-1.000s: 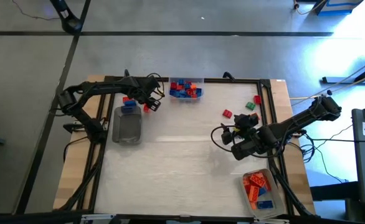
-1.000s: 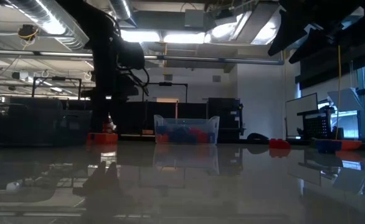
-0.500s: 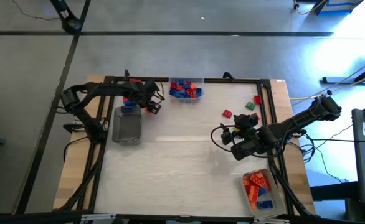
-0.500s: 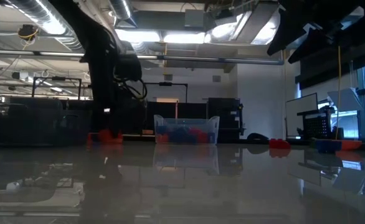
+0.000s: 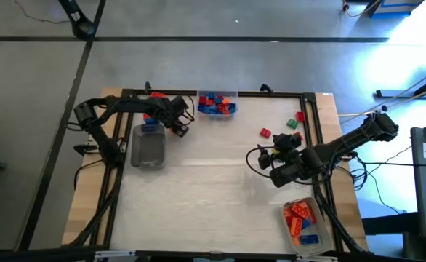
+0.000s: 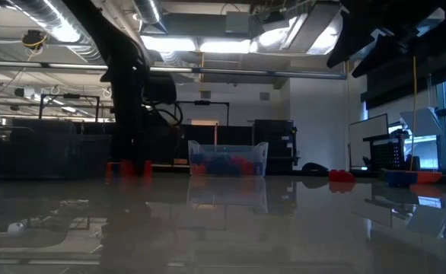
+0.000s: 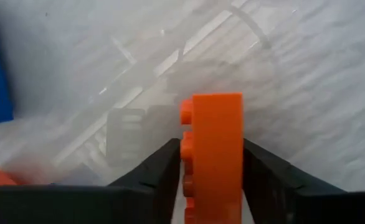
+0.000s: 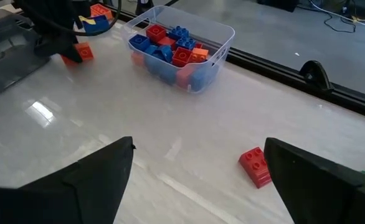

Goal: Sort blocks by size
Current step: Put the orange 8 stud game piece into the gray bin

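My left gripper (image 5: pixel 177 126) points down at the far left, beside the far corner of an empty clear tray (image 5: pixel 148 145), and is shut on an orange block (image 7: pixel 215 149). From the right wrist view this block (image 8: pixel 83 52) shows low at the table under the dark fingers. A clear tray (image 5: pixel 216 104) at the far middle holds several blue and red blocks. My right gripper (image 8: pixel 198 186) hangs open above the table's right half, nothing between its fingers. Loose red (image 5: pixel 265 133) and green (image 5: pixel 300 116) blocks lie beyond it. My left gripper pinches the orange block between its two fingers. One finger lies on the studded face (image 7: pixel 185 144), the other on the opposite flat face (image 7: pixel 240 149). The fingers come from above, pointing down. The block sits at table height; whether it is lifted clear I cannot tell.
A blue block (image 5: pixel 150 121) lies at the empty tray's far end, another orange one (image 5: pixel 157 95) by the far frame. A third clear tray (image 5: pixel 304 222) with orange and blue blocks stands at the near right. The table's middle and near left are bare.
My left gripper has sunk toward the table, coming down over the orange block beside the empty tray's far corner. The block has stayed where it was. My right arm has kept still.
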Robot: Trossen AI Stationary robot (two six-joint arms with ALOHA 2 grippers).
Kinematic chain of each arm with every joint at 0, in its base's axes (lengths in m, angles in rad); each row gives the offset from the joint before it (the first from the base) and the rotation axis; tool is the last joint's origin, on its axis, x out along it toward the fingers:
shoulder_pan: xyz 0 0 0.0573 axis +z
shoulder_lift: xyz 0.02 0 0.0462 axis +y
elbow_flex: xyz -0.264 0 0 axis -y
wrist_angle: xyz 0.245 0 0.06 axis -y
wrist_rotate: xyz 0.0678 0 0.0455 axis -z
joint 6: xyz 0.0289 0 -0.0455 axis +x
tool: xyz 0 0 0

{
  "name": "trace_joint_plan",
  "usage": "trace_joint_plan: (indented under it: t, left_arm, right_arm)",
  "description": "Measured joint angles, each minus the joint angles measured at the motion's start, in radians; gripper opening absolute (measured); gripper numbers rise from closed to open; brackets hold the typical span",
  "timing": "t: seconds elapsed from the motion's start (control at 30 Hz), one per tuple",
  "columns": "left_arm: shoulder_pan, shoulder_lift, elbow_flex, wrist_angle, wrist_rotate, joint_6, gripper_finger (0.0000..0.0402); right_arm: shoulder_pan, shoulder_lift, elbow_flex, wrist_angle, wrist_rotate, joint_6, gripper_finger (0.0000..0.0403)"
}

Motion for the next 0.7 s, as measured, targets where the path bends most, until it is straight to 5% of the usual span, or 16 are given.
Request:
trace_joint_plan:
  t: [0.17, 0.33, 0.7]
  left_arm:
    - [-0.023, -0.007, 0.0, 0.003, -0.008, 0.068, 0.0074]
    - [-0.09, -0.093, -0.003, 0.012, -0.038, 0.089, 0.0074]
    - [-0.387, -0.459, -0.002, 0.116, -0.047, 0.14, 0.0075]
  right_arm:
    - [0.0, 0.0, 0.0, -0.001, -0.049, -0.026, 0.0358]
    - [0.0, 0.0, 0.0, 0.002, -0.12, -0.074, 0.0358]
    - [-0.007, 0.027, 0.002, 0.093, -0.055, -0.182, 0.0358]
